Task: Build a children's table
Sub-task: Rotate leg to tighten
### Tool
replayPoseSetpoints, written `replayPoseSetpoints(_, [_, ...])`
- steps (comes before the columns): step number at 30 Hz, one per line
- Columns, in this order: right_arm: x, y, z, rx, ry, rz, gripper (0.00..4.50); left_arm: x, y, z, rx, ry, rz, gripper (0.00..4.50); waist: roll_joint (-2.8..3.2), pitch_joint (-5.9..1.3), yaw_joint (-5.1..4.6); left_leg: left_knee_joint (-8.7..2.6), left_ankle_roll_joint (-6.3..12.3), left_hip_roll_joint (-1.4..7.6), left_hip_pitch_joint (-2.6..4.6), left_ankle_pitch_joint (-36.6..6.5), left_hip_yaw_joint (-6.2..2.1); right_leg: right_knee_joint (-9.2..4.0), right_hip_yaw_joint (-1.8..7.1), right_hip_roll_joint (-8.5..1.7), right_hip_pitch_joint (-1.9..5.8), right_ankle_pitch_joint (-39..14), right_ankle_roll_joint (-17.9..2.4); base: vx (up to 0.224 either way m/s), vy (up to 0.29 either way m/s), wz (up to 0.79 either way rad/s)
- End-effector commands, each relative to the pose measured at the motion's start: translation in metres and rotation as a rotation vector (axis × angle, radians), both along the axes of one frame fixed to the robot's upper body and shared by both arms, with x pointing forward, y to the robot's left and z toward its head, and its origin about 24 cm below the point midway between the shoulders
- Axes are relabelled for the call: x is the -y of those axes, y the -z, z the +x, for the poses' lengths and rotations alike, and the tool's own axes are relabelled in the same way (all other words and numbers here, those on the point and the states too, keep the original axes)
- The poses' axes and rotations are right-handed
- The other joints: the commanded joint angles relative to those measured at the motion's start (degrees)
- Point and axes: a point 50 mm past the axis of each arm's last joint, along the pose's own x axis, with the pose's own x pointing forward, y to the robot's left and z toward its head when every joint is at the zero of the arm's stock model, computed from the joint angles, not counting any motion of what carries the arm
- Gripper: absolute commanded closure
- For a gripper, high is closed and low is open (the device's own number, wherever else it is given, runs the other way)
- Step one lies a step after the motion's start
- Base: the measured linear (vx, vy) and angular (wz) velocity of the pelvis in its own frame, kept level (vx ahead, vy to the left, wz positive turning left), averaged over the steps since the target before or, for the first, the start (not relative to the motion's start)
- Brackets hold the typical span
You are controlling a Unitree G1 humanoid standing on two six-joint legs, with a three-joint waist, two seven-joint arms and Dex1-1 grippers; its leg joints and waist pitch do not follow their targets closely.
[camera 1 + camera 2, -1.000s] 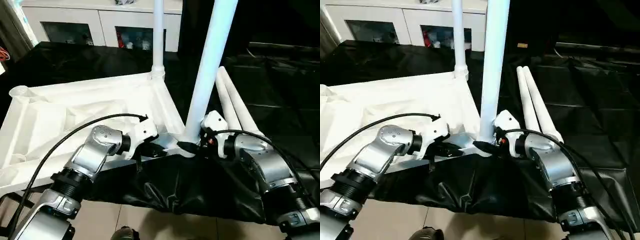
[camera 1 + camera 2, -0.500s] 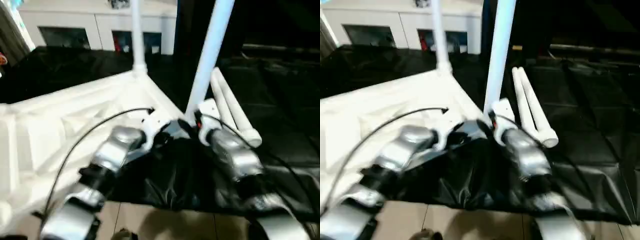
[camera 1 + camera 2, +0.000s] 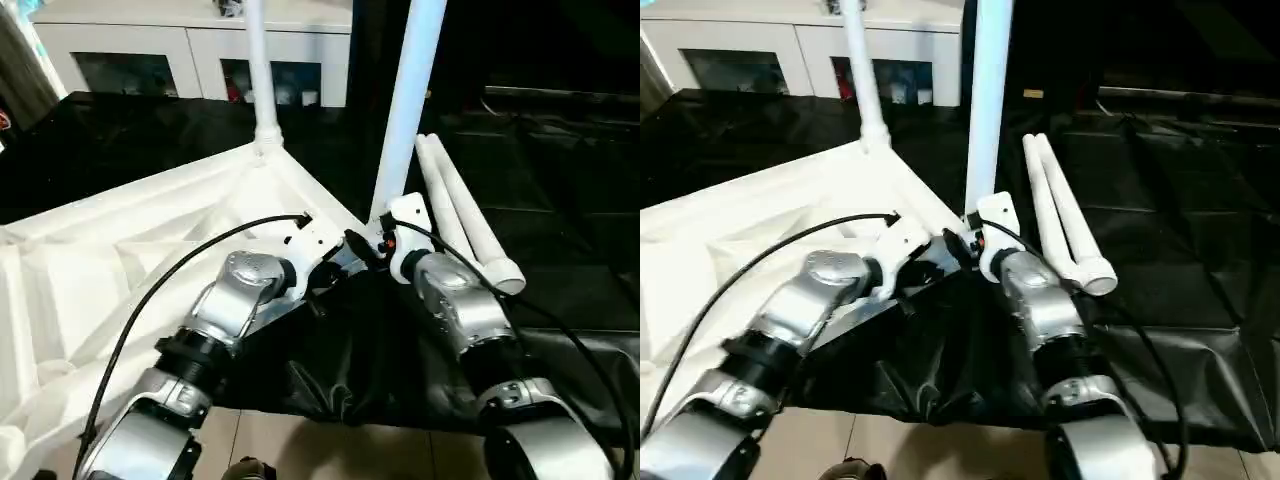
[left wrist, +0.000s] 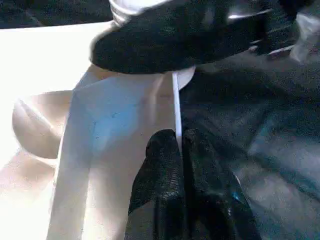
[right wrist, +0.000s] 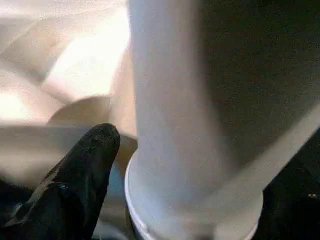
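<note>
White tabletop [image 3: 150,230] edge was pinched in my left fingers [image 4: 165,165]; my right fingers [image 5: 80,170] touched the upright leg [image 3: 405,110], grip unclear.

Head cameras look down; wrist cameras sit close.

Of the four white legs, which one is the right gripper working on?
The near upright leg, rising from the tabletop corner just beside the right gripper. The far leg stands untouched in its socket, and the other two legs lie flat on the black table.
</note>
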Motion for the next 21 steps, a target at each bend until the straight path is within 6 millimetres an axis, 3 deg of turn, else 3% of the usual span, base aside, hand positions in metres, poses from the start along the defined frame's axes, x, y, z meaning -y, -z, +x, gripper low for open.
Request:
replayPoseSetpoints(1, [-0.014,-0.005,-0.006,0.009,-0.131,0.005,0.66,0.017,-0.016,-0.006,0.058,0.148,-0.064,4.5,-0.25,-5.17,-0.11,-3.41,3.66,2.46,1.03,-8.51,-0.8,-4.66,3.54,-4.49,2.94,-3.72,-12.03,0.0,0.0,0.0])
replayPoseSetpoints(5, [0.006,-0.005,-0.024,-0.023,-0.332,-0.053,0.66,0.005,-0.017,-0.011,0.033,0.262,-0.058,4.5,-0.18,-4.97,0.31,-3.57,3.49,2.7,1.25,-10.41,-0.82,-4.93,3.53,-4.48,2.82,-5.63,-11.98,0.0,0.0,0.0])
replayPoseSetpoints(11, [0.019,-0.012,-0.037,-0.054,-0.452,-0.06,0.66,-0.006,-0.017,-0.016,-0.016,0.363,-0.037,4.5,-0.14,-4.94,0.3,-3.59,3.56,2.64,1.05,-10.44,-0.85,-4.92,3.51,-4.55,2.87,-6.19,-12.46,0.0,0.0,0.0])
replayPoseSetpoints(12, [0.02,-0.012,-0.038,-0.058,-0.46,-0.062,0.92,-0.008,-0.017,-0.017,-0.018,0.372,-0.033,4.5,-0.15,-4.95,0.29,-3.6,3.55,2.64,1.07,-10.53,-0.88,-4.94,3.47,-4.54,2.88,-6.38,-12.5,0.0,0.0,0.0])
replayPoseSetpoints(17, [0.022,-0.013,-0.042,-0.072,-0.49,-0.077,1.06,-0.012,-0.016,-0.017,-0.03,0.395,-0.02,4.5,0.01,-4.85,0.26,-3.67,2.95,2.74,1.26,-11.58,-0.89,-5.13,3.47,-4.56,2.64,-8.06,-12.51,0.0,0.0,0.0])
replayPoseSetpoints(21, [0.019,-0.014,-0.044,-0.078,-0.51,-0.068,1.53,-0.013,-0.016,-0.017,-0.039,0.405,-0.017,4.5,-0.15,-4.87,0.09,-3.65,2.77,2.66,1.18,-11.5,-0.89,-5.07,3.48,-4.58,2.72,-7.83,-12.81,0.0,0.0,0.0])
